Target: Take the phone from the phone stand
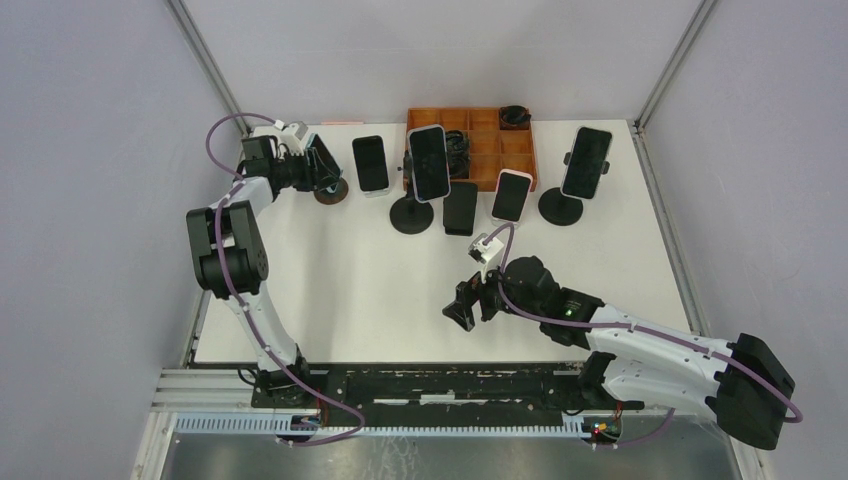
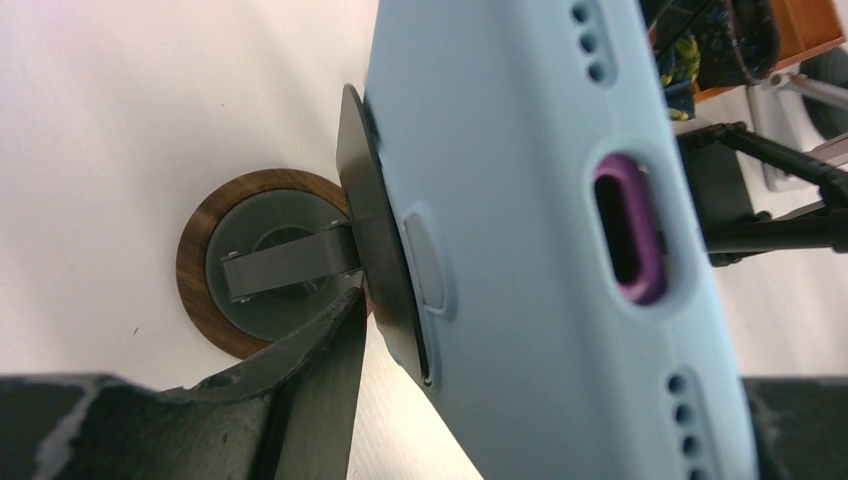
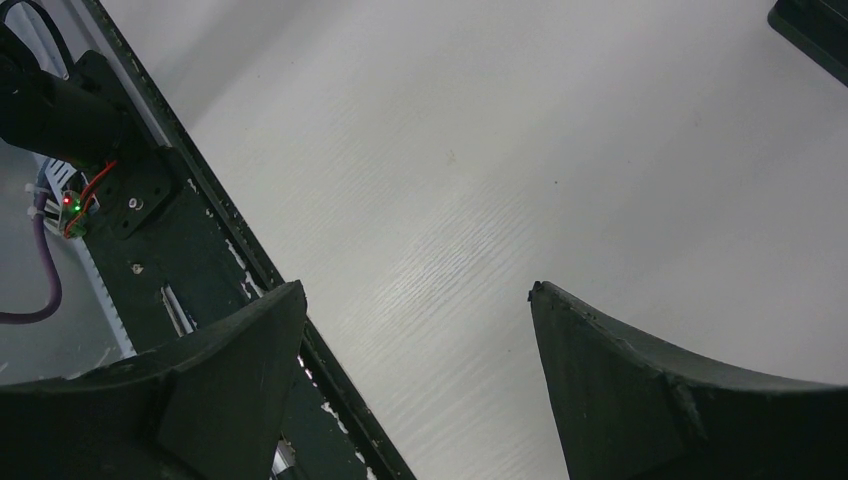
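The pale blue cased phone (image 2: 540, 250) sits on the dark stand with the round wooden base (image 2: 190, 270), at the far left of the white tabletop (image 1: 340, 290). My left gripper (image 1: 327, 172) brackets the phone's edge; I cannot tell whether it is clamped. My right gripper (image 3: 417, 290) hangs released above the tabletop, near its front edge.

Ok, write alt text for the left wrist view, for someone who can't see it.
A pale blue phone fills most of the frame, purple-lined port toward the camera, its back on the dark plate of a stand with a round wood-rimmed base. A dark finger of the left tool sits below the plate, bottom left.
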Motion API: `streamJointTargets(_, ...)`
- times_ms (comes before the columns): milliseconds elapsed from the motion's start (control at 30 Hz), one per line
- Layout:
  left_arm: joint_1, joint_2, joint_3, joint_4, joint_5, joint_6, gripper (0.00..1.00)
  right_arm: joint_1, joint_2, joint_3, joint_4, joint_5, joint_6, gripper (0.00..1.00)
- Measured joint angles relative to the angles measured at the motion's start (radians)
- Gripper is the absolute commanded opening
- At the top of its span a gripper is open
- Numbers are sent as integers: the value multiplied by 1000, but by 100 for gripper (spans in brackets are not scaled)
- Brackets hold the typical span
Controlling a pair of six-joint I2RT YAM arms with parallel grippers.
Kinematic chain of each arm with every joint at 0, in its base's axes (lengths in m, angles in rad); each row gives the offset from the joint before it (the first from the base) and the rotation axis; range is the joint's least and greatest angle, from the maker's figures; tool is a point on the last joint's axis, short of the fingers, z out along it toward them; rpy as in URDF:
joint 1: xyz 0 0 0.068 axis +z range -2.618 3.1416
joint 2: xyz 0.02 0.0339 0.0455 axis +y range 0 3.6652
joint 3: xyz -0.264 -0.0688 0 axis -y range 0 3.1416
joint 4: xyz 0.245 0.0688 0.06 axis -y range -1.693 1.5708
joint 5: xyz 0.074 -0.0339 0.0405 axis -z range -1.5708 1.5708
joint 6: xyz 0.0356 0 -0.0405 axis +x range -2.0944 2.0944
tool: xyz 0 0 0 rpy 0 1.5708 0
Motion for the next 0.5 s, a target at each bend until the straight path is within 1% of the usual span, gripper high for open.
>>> streamJointTargets(133,-4,-45,-51,-13,-16,48,2,0,0,0,4,-1,0,85)
streamJointTargets(233,-6,-114,-95,-84,-6,119,2,0,0,0,11,-7,0,83)
streamJointTargets(333,-13,-200,-140,-168,3,203,4,1,0,0,14,-12,0,86)
streamJointTargets(400,-21,-262,-174,-204,-4,231,5,2,0,2,14,-17,0,86)
streamJointTargets(500,-29,-310,-202,-195,-53,234,2,3,1,6,15,-19,0,86)
